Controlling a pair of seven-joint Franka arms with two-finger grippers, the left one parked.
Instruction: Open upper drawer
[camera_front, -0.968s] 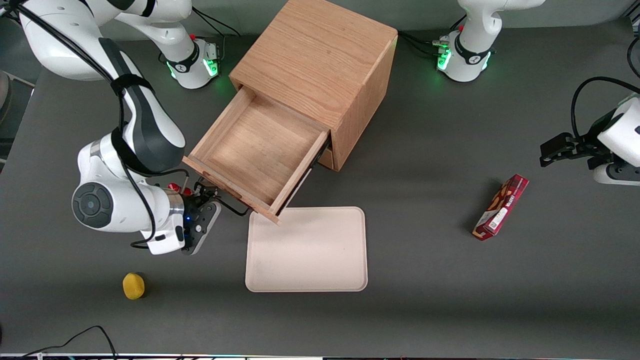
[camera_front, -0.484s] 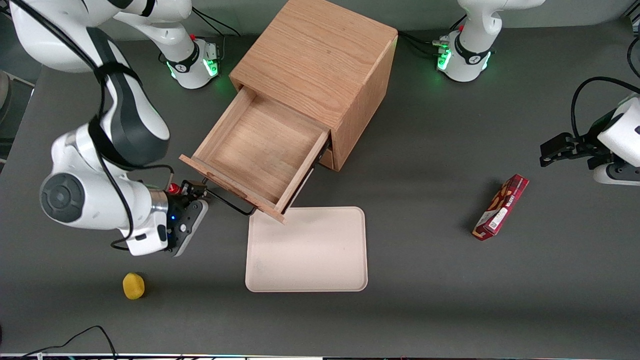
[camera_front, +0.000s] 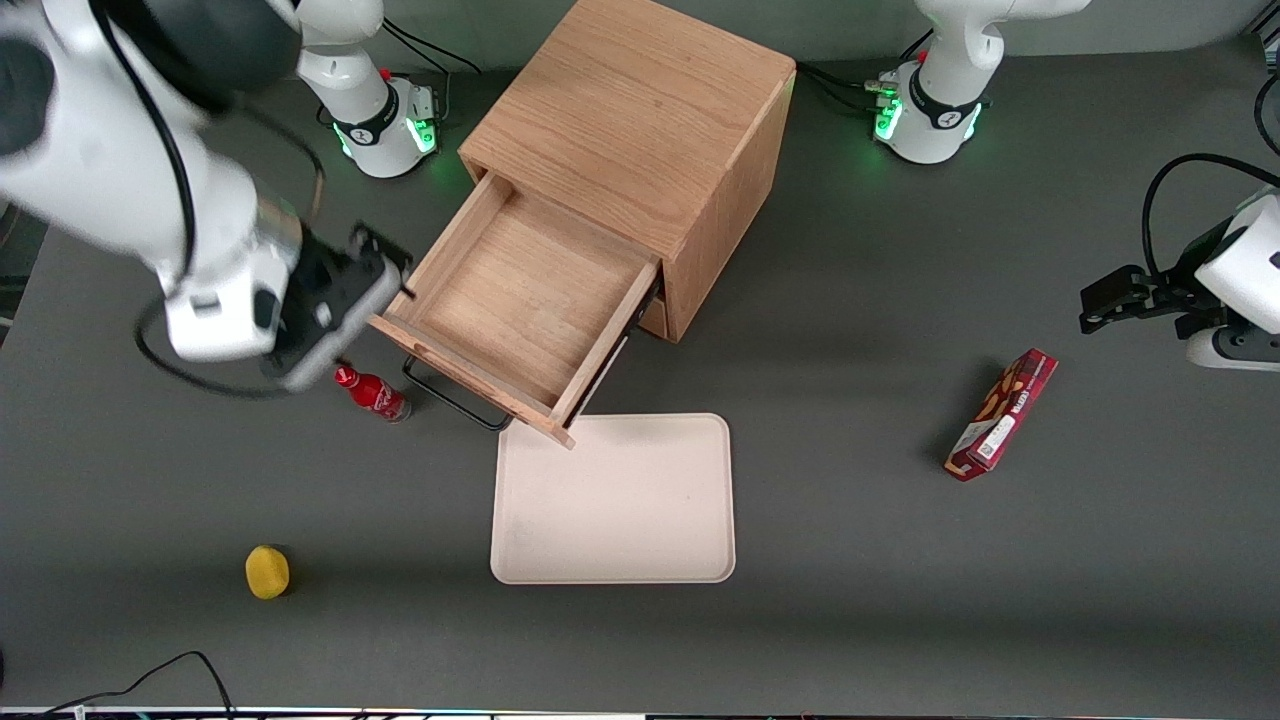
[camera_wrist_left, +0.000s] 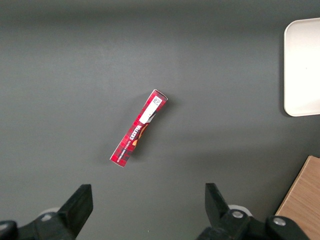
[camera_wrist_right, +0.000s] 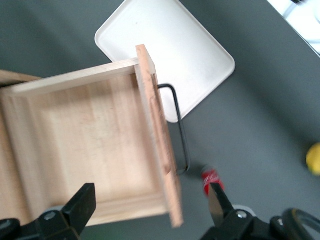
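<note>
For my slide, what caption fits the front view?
Upper drawer pulled open, claw raised above its corner, open and holding nothing.

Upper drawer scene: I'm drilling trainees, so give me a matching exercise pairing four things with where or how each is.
Things:
1. upper drawer
2. gripper
3. small red bottle
4. yellow object

States:
A. raised beside the drawer's front, fingers open
B. alone near the front camera
C. pulled out, nothing inside
D. on the table by the black handle

Pairs: 1-C, 2-A, 3-D, 4-B
</note>
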